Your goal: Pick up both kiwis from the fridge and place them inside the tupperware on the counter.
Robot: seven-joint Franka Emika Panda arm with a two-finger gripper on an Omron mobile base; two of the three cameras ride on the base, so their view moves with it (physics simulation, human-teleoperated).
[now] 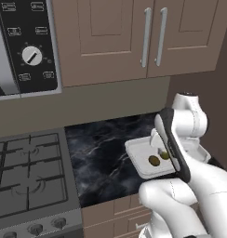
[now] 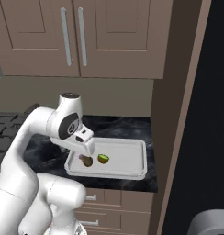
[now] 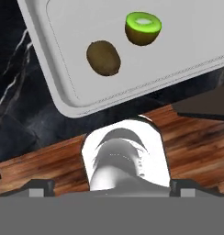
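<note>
The white tupperware (image 2: 127, 156) lies on the black marble counter (image 1: 101, 158). Both kiwis rest inside it side by side: the brown one (image 3: 103, 58) and the cut yellow-green one (image 3: 142, 28), also seen as brown kiwi (image 2: 87, 161) and green kiwi (image 2: 103, 159). My gripper (image 2: 85, 151) hangs just above the tray's near left corner, over the brown kiwi. In the hand view my gripper (image 3: 111, 188) is open, its tips wide apart with nothing between them. The fridge's black side (image 2: 210, 114) rises at the right.
A grey gas stove (image 1: 27, 176) adjoins the counter on the left, with a microwave (image 1: 22, 46) above it. Tan upper cupboards (image 1: 148, 37) hang over the counter. Drawers (image 2: 114, 202) sit below the counter edge.
</note>
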